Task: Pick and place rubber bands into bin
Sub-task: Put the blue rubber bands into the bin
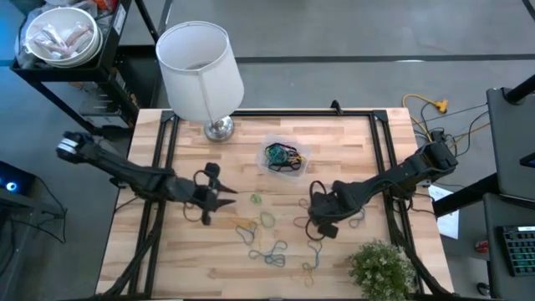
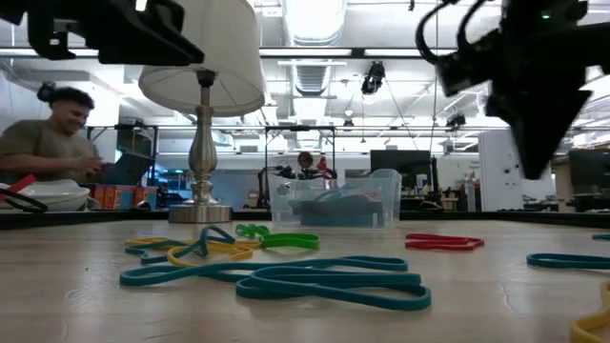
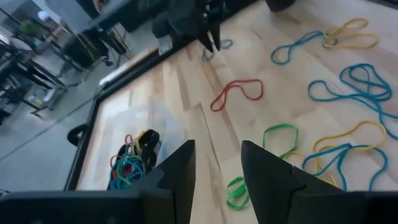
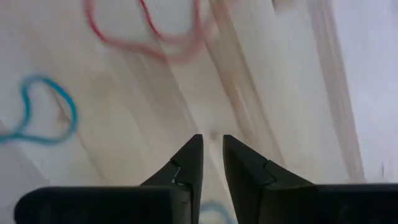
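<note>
Teal rubber bands lie lengthwise across table; left claw open, empty; right claw nearly closed.

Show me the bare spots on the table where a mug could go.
Bare wood lies at the front left corner of the table, left of the loose bands, and along the far right edge beyond the bin. It is crowded from the left claw across to the right claw and forward to the plant.

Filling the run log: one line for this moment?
left hand: open, empty | right hand: nearly closed, over table | bin: holds bands | loose rubber bands: on table
</note>
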